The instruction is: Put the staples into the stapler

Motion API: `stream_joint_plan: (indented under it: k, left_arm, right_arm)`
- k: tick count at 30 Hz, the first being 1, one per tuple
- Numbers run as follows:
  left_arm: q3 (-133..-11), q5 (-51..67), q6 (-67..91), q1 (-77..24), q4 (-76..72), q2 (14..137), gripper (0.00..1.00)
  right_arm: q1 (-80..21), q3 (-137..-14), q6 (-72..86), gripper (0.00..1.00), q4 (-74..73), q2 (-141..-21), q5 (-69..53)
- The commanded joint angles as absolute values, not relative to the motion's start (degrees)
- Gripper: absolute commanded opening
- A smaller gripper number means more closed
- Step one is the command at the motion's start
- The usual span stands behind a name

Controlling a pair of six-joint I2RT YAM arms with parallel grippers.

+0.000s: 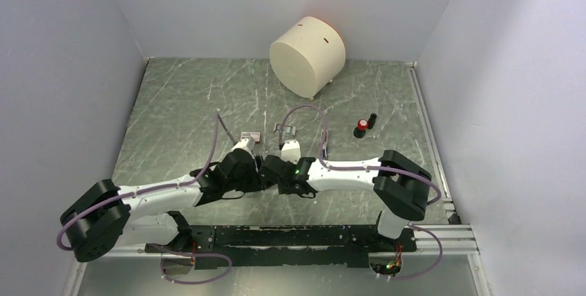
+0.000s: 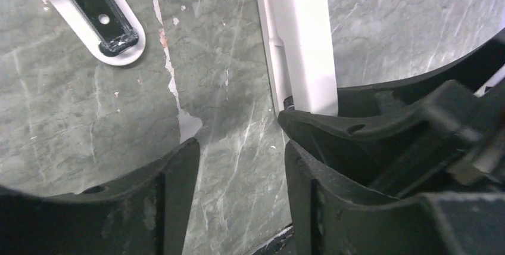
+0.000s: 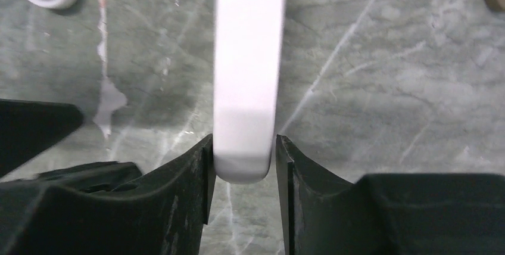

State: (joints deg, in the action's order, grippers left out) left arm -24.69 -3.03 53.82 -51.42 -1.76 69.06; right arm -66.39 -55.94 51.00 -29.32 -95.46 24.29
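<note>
At the middle of the table, the stapler is lying as a plain white bar with a rounded end, and the right gripper is partly open with that end between both fingers. Just left of it, a second white piece is resting flat and showing a black channel with a small hole. It may be the stapler's other half, though the views are not making that certain. The staples are lying just beyond that bar as thin dark-grey strips, too small for any detail. The left gripper is hovering beside the right one with its fingers spread apart over bare marble, gripping nothing. A small red-and-white box is sitting just ahead of it.
</note>
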Motion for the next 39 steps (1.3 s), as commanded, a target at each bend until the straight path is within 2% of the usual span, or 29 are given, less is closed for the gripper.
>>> stream_joint_plan:
  k: [1,5,11,17,18,20,22,25,29,32,39]
  left_arm:
    - [-22.21,-6.1,53.51,-51.15,-0.49,64.44,0.62]
    - [-20.56,-6.11,54.4,-51.13,-1.11,63.03,0.78]
    - [-19.03,-8.35,54.6,-51.07,-0.09,60.35,0.76]
    - [-17.25,-9.42,55.04,-51.13,-0.09,55.11,0.76]
    - [-17.16,-9.64,55.16,-51.08,-0.09,54.58,0.78]
    - [-17.25,-9.93,54.76,-51.13,-0.09,53.59,0.88]
    - [-17.63,-10.21,54.54,-51.11,1.07,53.19,0.9]
    - [-17.78,-9.75,54.62,-51.11,0.47,53.57,0.87]
    - [-17.47,-9.08,54.58,-51.1,-1.43,54.88,0.76]
    - [-17.29,-9.27,54.58,-51.13,-2.31,55.32,0.71]
    - [-16.62,-8.28,54.02,-51.08,-6.05,56.44,0.67]
  right_arm:
    - [-68.56,-56.91,56.12,0.43,-35.48,-96.02,32.24]
    - [-69.66,-55.88,57.92,0.47,-35.89,-93.96,33.19]
    - [-69.64,-54.38,55.06,0.49,-31.63,-90.72,32.68]
    - [-69.68,-54.06,52.34,0.42,-29.52,-89.74,30.66]
    - [-69.65,-53.98,51.8,0.4,-29.11,-89.74,30.41]
    - [-69.64,-54.4,51.53,0.36,-29.39,-90.15,30.85]
    - [-69.66,-54.87,51.49,0.34,-30.19,-90.48,31.74]
    - [-69.56,-55.67,50.89,0.36,-30.62,-91.72,32.23]
    - [-69.53,-57.21,52.08,0.43,-32.98,-94.03,33.31]
    - [-69.45,-57.19,52.13,0.45,-32.78,-94.33,33.56]
    - [-68.74,-55.11,50.03,0.34,-28.13,-92.26,31.86]
